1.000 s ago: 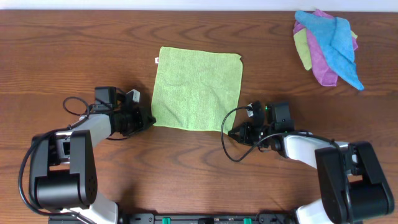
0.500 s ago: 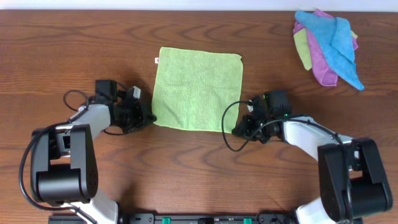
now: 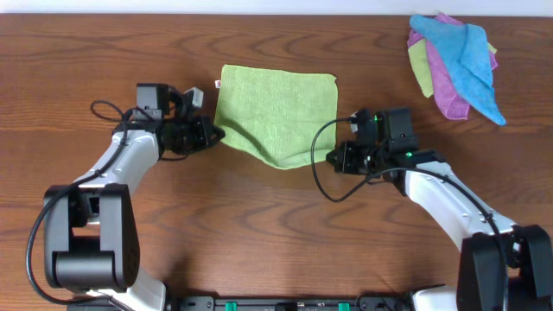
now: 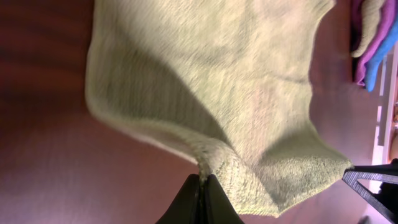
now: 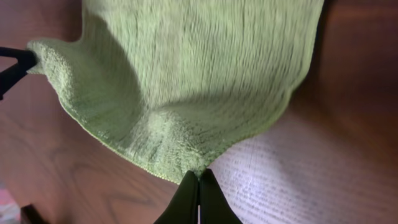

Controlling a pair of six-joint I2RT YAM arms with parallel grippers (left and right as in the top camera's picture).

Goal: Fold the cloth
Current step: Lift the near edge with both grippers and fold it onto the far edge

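The left arm (image 3: 130, 164) rises from the near-left corner of the table (image 3: 259, 233) and slants in towards the middle, its wrist turned so the left hand (image 3: 212, 136) points right; the fingers are pressed together on the near-left corner of the cloth (image 3: 276, 108), and the left wrist view shows the two tips closed on a pinch of green terry with no gap between them. The right arm (image 3: 441, 194) comes from the near-right corner and slants up and inward, mirroring the other; the right hand (image 3: 333, 158) points left and is clamped tight on the cloth's near-right corner, the tips meeting on the hem in the right wrist view.

The cloth sits at the middle of the table, towards the far side; its far edge lies flat and straight on the wood, with the white tag (image 3: 217, 84) at the far-left corner; the near edge hangs between the two hands in a downward curve, and the sides draw inward towards the pinched corners; shadow under the near part shows it off the table.

Bare wood stretches from the sagging edge to the near side, between the two arms; a narrow strip of wood runs beyond the far edge; a black cable (image 3: 318, 177) loops just beside the right hand; a pile of cloths (image 3: 458, 60) lies at the far-right corner, well apart from the green one.
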